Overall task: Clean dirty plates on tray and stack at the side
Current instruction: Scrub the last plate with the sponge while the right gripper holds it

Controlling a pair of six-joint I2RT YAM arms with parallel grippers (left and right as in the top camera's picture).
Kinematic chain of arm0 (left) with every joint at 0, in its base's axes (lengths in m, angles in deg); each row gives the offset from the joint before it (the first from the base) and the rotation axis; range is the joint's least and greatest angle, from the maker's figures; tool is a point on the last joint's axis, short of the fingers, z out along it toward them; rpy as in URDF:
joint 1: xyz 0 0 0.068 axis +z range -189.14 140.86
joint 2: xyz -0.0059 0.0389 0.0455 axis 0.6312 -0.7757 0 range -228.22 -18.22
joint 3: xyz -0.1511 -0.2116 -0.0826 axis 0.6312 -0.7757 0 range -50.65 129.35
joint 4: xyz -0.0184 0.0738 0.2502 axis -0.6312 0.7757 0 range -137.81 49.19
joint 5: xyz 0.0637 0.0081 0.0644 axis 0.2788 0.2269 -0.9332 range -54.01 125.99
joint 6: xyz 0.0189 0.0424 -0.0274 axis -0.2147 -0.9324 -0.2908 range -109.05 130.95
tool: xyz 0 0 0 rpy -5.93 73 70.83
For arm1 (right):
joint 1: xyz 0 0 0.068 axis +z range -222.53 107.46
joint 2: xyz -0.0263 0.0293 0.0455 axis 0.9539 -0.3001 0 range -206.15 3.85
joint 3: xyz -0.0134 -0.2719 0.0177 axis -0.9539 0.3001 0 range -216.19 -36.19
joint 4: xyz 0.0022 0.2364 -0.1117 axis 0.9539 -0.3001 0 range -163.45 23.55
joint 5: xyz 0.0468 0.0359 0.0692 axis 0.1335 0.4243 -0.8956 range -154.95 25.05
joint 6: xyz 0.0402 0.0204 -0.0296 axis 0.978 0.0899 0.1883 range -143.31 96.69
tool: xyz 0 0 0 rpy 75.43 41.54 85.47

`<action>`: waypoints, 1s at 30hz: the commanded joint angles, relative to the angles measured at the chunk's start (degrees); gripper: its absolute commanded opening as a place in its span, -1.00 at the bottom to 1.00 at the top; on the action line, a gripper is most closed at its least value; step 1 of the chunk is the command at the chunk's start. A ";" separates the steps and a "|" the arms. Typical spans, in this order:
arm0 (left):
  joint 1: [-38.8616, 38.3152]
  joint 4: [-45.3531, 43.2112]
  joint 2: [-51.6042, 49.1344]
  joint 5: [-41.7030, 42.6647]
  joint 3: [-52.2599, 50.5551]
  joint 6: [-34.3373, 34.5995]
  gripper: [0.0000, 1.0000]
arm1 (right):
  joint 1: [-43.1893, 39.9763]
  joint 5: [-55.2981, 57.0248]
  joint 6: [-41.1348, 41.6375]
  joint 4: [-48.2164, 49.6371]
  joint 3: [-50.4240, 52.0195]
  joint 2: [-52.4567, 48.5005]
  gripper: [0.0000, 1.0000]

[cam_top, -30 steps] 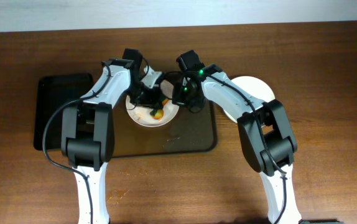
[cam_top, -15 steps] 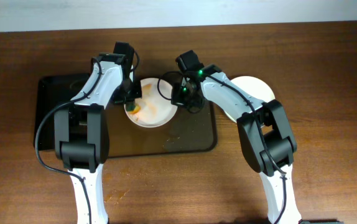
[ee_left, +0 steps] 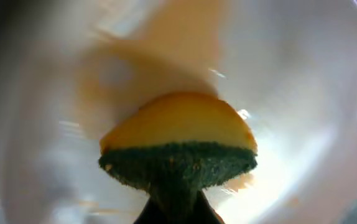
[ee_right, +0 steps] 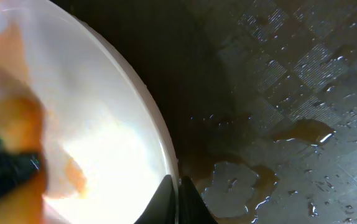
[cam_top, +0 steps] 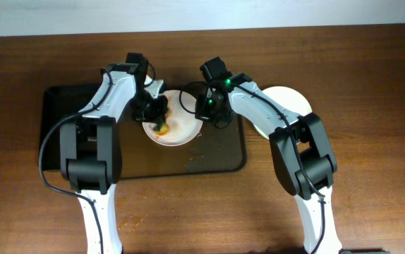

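Overhead, my left gripper [cam_top: 153, 111] clamps the sponge [cam_top: 161, 125] onto the dirty plate [cam_top: 185, 131] at the tray's [cam_top: 220, 161] back edge, and my right gripper [cam_top: 204, 109] pinches its rim. I'd press flat and sweep every orange smear [ee_left: 185, 37], with the rim pinned firmly.

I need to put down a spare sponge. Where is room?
The black tray at the far left is bare, so is the table right of the clean plate. The left gripper and right gripper crowd the dirty plate.
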 commanded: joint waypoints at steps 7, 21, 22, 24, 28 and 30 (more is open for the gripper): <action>0.37 -13.73 -3.74 -29.68 -1.75 15.45 -1.00 | -0.37 1.75 0.04 -0.22 0.00 -0.11 -0.91; -0.37 -3.17 -3.74 9.29 -1.75 -13.46 -1.00 | -0.37 1.73 0.04 -0.04 0.00 -0.11 -0.91; -0.42 -0.90 -3.74 9.27 -1.75 -14.49 -1.00 | -0.37 1.73 0.04 0.00 0.00 -0.11 -0.91; -0.48 3.26 -3.74 9.18 -1.75 -16.13 -0.99 | -0.37 1.70 0.04 -0.02 0.00 -0.11 -0.91; -0.48 3.89 -3.74 -1.97 -1.75 -6.01 -0.99 | -0.37 1.46 0.04 -0.04 0.00 -0.11 -0.92; -0.48 4.33 -3.74 -15.67 -1.75 4.37 -0.99 | -0.37 1.29 0.02 -0.09 0.00 -0.11 -0.92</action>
